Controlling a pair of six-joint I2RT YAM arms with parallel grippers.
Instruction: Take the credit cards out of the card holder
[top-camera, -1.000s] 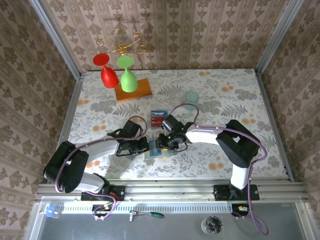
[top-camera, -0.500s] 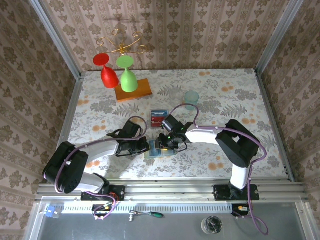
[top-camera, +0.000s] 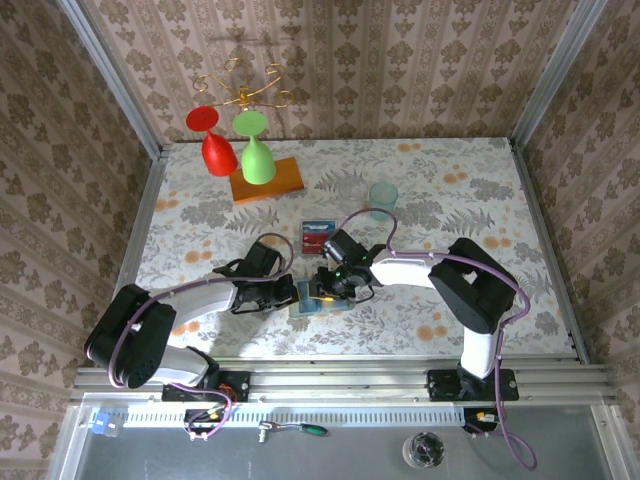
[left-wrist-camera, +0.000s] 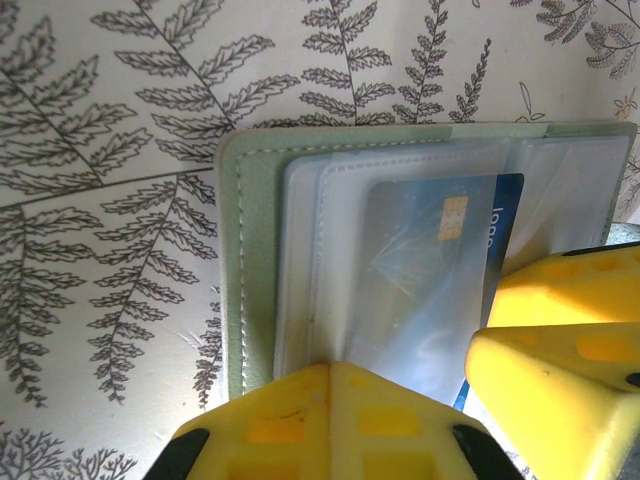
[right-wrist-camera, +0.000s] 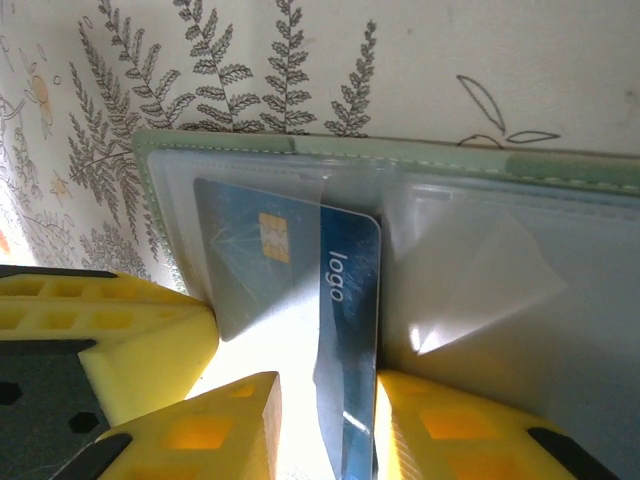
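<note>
- The card holder (left-wrist-camera: 250, 300) lies open on the worktop (left-wrist-camera: 100, 200).
- The left gripper (left-wrist-camera: 330, 380), jaws closed together, presses on the holder's edge.
- The right gripper (right-wrist-camera: 325, 390), jaws narrowly parted, straddles the blue card (right-wrist-camera: 350, 290), partly out of the holder's sleeve.

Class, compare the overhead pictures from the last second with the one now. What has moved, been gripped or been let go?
Nothing visibly changed. The left gripper stays shut over the open card holder. The right gripper keeps its fingers either side of the blue card, which is still partly in its pocket. The red cards lie where they were.
</note>
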